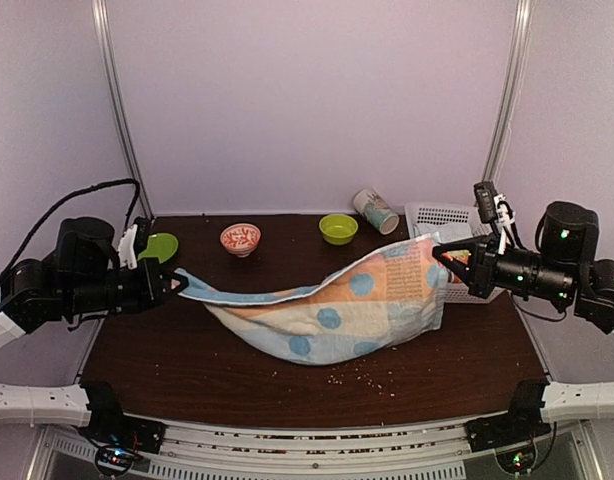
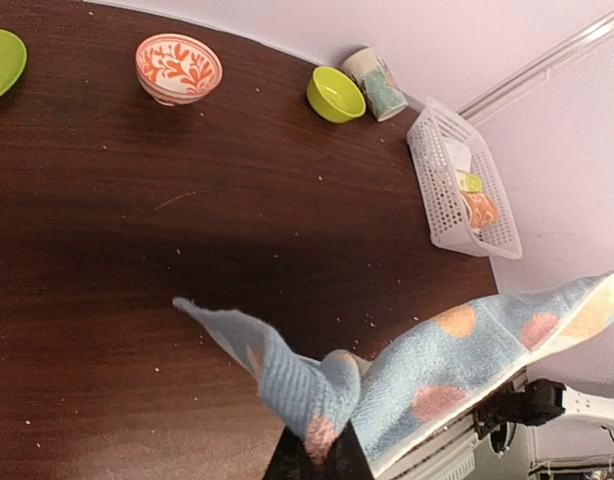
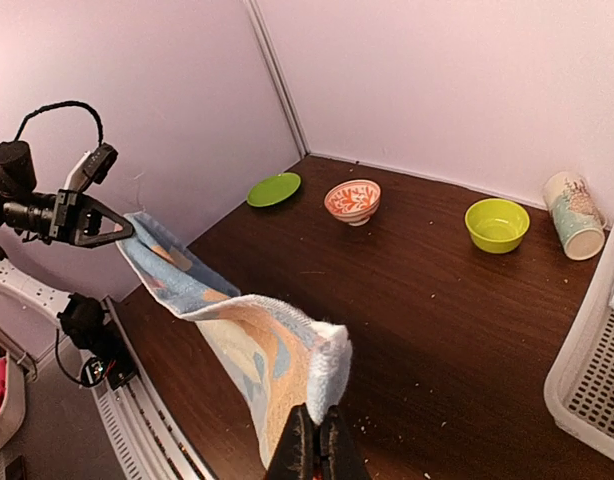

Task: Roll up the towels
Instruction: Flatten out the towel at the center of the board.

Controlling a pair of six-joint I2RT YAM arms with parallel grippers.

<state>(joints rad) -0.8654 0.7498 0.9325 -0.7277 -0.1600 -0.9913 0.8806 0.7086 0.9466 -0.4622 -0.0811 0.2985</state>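
- A light blue cloth towel with coloured dots was held up over the middle of a dark brown wooden table, stretched lengthwise between the two arms.
- The left gripper was seen clamped on the narrow, bunched left end of the towel, with its jaws pressed together on the fabric.
- The right gripper was seen pinched shut on the upper right corner of the towel, at the wider end.
- The towel was drawn fairly taut along its top edge, while its middle was left sagging in a broad belly towards the table top; whether that lower edge touched the wood could not be told.
- In the left wrist view, a loose flap of the towel was shown sticking out sideways just above the closed fingers.
- A flat round green plate was placed at the far left of the table, close behind the left gripper.
- A small red-and-white patterned bowl and a lime-green bowl were set along the far edge, well apart from each other.
- A printed paper cup was laid on its side beside the lime-green bowl.
- A white perforated plastic basket was placed at the far right, behind the right gripper; small orange and yellow-green items were seen in it, too small to be identified.
- Scattered pale crumbs were spread on the table in front of the towel.
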